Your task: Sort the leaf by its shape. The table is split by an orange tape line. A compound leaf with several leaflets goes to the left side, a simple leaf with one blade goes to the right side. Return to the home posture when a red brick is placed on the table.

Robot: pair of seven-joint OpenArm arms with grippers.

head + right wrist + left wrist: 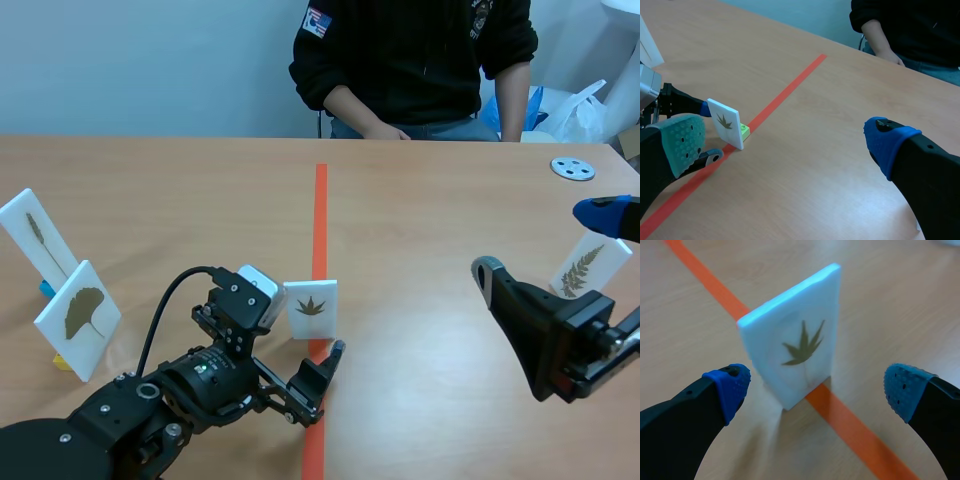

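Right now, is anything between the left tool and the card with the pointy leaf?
No, only bare table and orange tape. The left wrist view shows the leaf card standing just ahead of the open left tool.

leaf card on tape line, left end effector before it

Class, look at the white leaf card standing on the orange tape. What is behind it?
A small green block sits right behind the card, by the orange tape line. Only one corner shows; the card covers the rest and how they join.
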